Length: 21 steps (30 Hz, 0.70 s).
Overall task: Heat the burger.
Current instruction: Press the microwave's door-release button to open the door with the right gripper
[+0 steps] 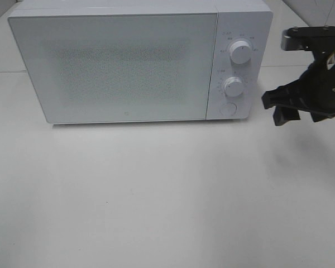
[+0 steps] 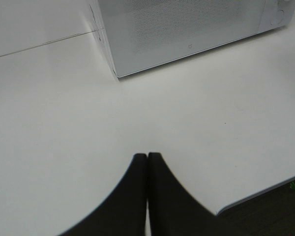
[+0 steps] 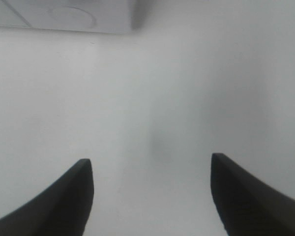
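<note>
White microwave oven (image 1: 114,64) on a white worktop (image 1: 167,195), exterior high view. Its door (image 1: 111,67) is shut and its speckled panel is opaque. The control strip carries an upper dial (image 1: 240,53), a lower dial (image 1: 233,85) and a round button (image 1: 228,109).

The right gripper (image 1: 279,109) hangs above the worktop just beside the oven's control end, touching nothing. In the right wrist view the right gripper (image 3: 151,161) has its jaws wide apart with only bare worktop (image 3: 162,98) between and below them. Ahead of the jaws lies the oven's lower front corner (image 3: 64,14), with the round button (image 3: 71,17) blurred.

In the left wrist view the left gripper (image 2: 147,156) has its jaws pressed together, with nothing between them. It is over bare worktop (image 2: 64,98), well apart from the oven (image 2: 187,29), which stands ahead of the jaws and to one side, its door facing them obliquely. This gripper lies outside the exterior high view.

The burger shows in no view, so its place cannot be told.
</note>
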{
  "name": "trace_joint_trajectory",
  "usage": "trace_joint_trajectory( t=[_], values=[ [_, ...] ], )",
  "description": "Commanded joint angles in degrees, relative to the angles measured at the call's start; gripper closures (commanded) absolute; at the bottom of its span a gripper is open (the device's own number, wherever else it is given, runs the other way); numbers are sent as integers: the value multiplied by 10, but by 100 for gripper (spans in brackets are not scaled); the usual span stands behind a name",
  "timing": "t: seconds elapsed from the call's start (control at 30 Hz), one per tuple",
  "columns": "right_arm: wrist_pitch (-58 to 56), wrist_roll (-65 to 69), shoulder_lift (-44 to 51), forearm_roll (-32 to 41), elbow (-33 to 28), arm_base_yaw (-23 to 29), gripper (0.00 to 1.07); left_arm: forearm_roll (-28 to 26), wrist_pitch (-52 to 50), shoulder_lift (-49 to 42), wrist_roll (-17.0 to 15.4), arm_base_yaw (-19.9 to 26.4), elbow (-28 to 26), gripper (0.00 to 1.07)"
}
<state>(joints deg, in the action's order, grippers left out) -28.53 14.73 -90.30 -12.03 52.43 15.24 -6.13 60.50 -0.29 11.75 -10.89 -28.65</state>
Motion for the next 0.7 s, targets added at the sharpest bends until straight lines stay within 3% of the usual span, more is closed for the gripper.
trace_joint_trajectory(
  t=[0.03,0.4,0.63,0.7],
  values=[
    [-32,-6,10,20,3,-25,43,-2,-9,-5,-3,1,1,106],
    [-117,-11,111,21,3,-32,43,-2,-9,-5,-3,1,1,106],
    [-156,-11,218,21,-46,-32,43,-2,-9,-5,-3,1,1,106],
    [-173,-11,288,25,-95,-32,43,-2,-9,-5,-3,1,1,106]
  ],
)
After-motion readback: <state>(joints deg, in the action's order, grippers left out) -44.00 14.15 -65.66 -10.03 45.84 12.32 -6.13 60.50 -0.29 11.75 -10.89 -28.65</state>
